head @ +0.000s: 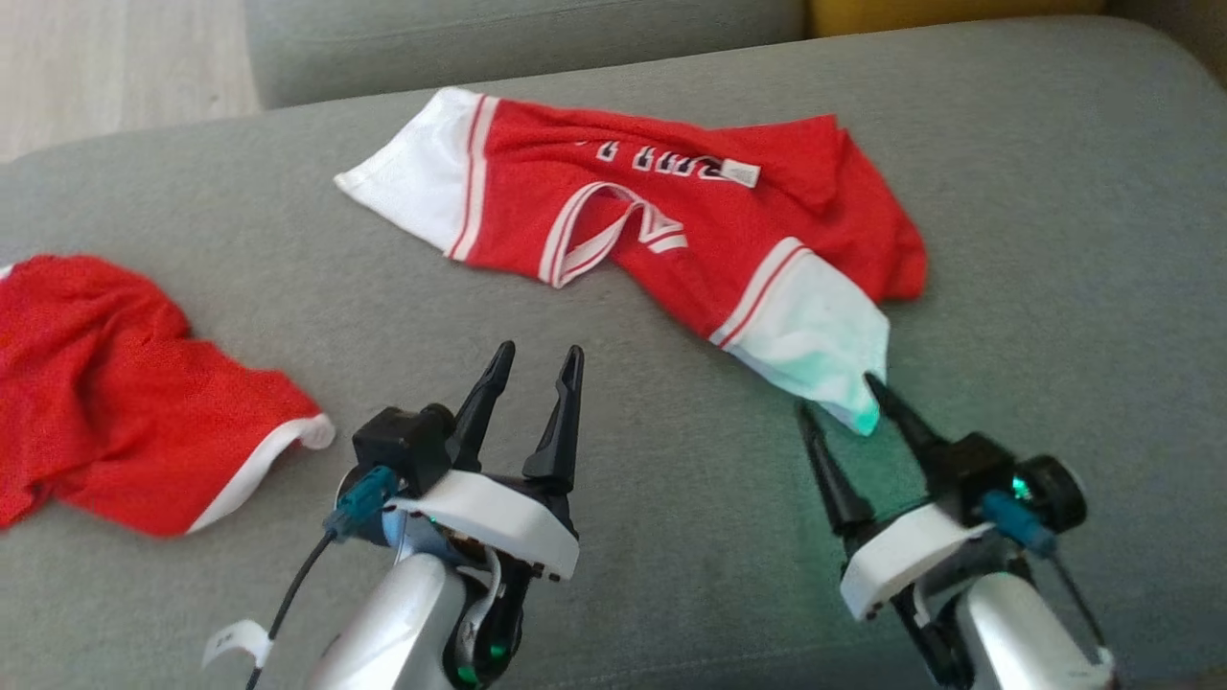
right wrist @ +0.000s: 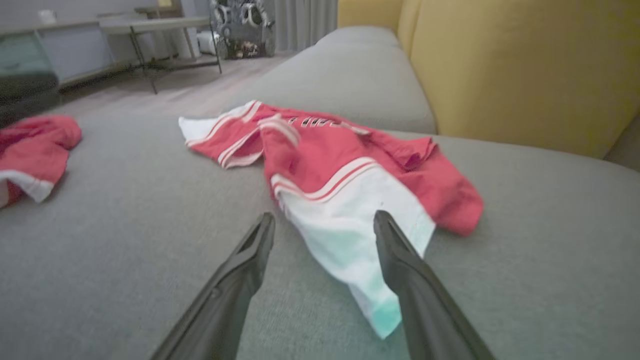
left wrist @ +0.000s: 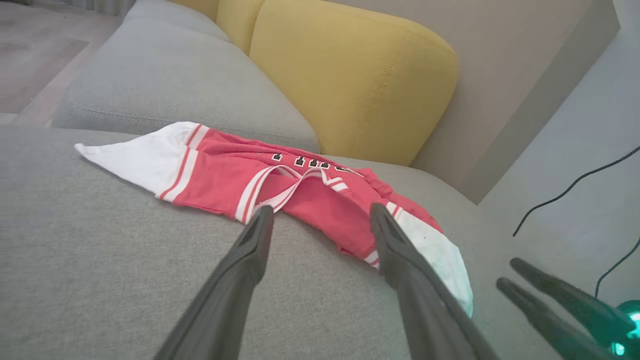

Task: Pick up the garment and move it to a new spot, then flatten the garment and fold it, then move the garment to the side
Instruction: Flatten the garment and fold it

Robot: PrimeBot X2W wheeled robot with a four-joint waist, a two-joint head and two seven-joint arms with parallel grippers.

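On the grey sofa seat (head: 671, 498), head view: the garment (head: 671, 220), a red jersey with white striped sleeve ends, lies crumpled and partly folded over itself. It is some way beyond the left claw (head: 539, 351), while one white sleeve (head: 815, 345) reaches the right claw (head: 839, 395). Both claws stand with fingers apart and hold nothing. A second red garment (head: 125, 402) lies well apart at the left.

Left wrist view: the left claw (left wrist: 321, 209), fingers spread, points at the near edge of the garment (left wrist: 215, 170) by the striped neck trim (left wrist: 280, 187); whether the tips touch cloth cannot be told. The right claw (left wrist: 507, 272) shows at lower right. A yellow cushion (left wrist: 360, 85) backs the seat.

Right wrist view: the tip of the white sleeve (right wrist: 350, 235) lies between the open fingers of the right claw (right wrist: 325, 216), ungripped.

Handling, as judged: the cloth appears light, thin and limp. It should drape from any hold, and a shallow pinch may slip. The doubled sleeve hems or shoulder seams look the soundest holds, one per claw, so that the garment hangs open rather than bunched.
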